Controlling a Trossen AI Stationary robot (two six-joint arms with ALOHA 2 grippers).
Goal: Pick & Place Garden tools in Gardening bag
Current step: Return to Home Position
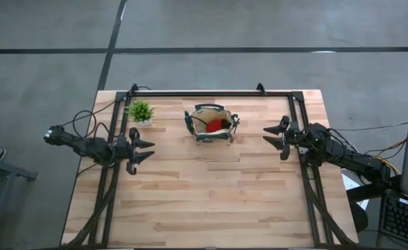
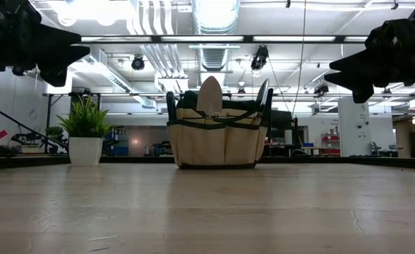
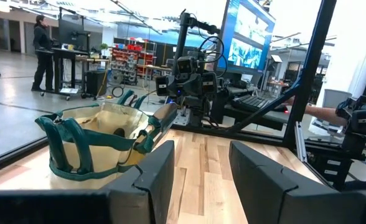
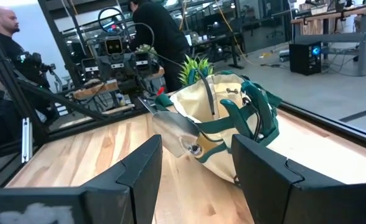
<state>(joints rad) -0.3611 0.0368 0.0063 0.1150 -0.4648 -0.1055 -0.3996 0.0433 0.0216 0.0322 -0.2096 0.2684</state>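
Observation:
The tan gardening bag (image 1: 211,125) with dark green trim stands on its base at the table's far middle. Garden tools stick out of it: a red-headed piece (image 1: 215,126) shows inside from above, a metal trowel blade (image 2: 209,94) rises over the rim, and a second metal blade leans at its right side. The trowel also shows in the right wrist view (image 4: 177,132). My left gripper (image 1: 144,150) is open and empty, raised left of the bag. My right gripper (image 1: 273,137) is open and empty, raised right of the bag.
A small green potted plant (image 1: 141,111) stands at the far left, close to my left gripper. A black frame (image 1: 211,93) runs along the table's far edge and down both sides. People stand in the room beyond the table. Bare wood lies toward the near edge (image 1: 211,201).

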